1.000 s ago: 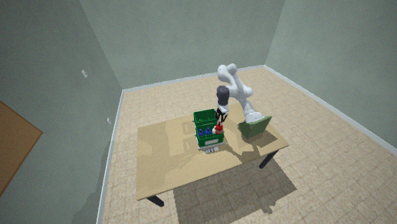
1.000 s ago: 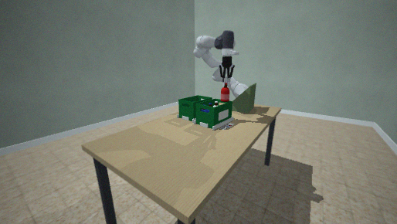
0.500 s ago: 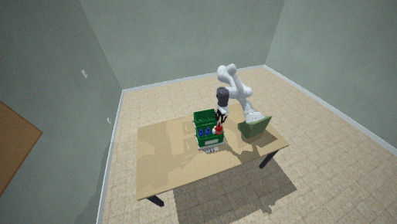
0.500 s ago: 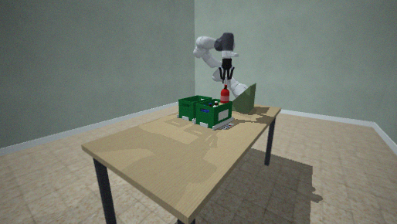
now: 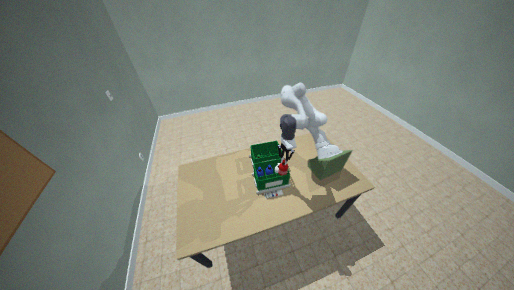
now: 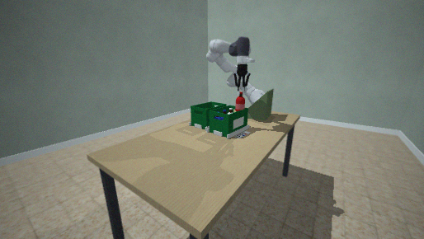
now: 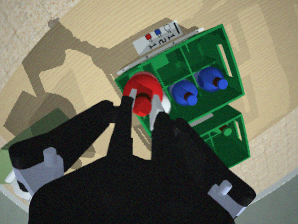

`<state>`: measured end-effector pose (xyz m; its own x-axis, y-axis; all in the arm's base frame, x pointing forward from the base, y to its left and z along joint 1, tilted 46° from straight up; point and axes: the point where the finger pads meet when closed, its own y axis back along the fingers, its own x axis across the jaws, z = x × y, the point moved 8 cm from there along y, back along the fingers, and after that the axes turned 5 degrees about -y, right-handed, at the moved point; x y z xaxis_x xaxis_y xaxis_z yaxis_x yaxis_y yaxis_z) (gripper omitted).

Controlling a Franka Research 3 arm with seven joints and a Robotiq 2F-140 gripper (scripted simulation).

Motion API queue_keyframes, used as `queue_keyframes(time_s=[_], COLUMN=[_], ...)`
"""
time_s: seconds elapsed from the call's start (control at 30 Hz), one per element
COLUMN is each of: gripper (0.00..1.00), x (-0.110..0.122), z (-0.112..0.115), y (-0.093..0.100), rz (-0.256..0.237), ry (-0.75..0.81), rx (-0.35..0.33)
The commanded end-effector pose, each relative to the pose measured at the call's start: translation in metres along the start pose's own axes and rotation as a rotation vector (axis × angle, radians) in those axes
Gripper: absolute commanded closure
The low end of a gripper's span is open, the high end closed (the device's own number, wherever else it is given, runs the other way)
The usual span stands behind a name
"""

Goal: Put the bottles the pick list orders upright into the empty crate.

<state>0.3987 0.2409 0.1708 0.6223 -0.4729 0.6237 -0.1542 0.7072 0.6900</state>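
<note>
Red bottle (image 5: 283,168) (image 6: 240,102) (image 7: 142,87): upright at a corner of the list-side crate (image 5: 260,186) (image 6: 216,125) (image 7: 235,67), its base hidden. The pincer (image 5: 286,156) (image 6: 241,90) (image 7: 143,99) is closed on its cap end. Align over a free cell, lower plumb, clear the white bottle (image 5: 277,169) (image 7: 166,104) beside it, and release only once seated. Body red, label band paler, dark ring below the red cap. Farther inside that crate: two blue bottles (image 5: 269,170) (image 7: 185,92).
</note>
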Motion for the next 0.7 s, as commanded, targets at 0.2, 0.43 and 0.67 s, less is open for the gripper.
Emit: queue_keyframes(time_s=[0.2,0.43,0.67], gripper=[1.0,1.0,1.0], x=[0.0,0.0,0.0], z=[-0.003,-0.003,-0.003], y=[-0.005,-0.012,-0.017], rz=[0.0,0.0,0.0], ry=[-0.007,-0.007,-0.007], rx=[0.014,0.014,0.014])
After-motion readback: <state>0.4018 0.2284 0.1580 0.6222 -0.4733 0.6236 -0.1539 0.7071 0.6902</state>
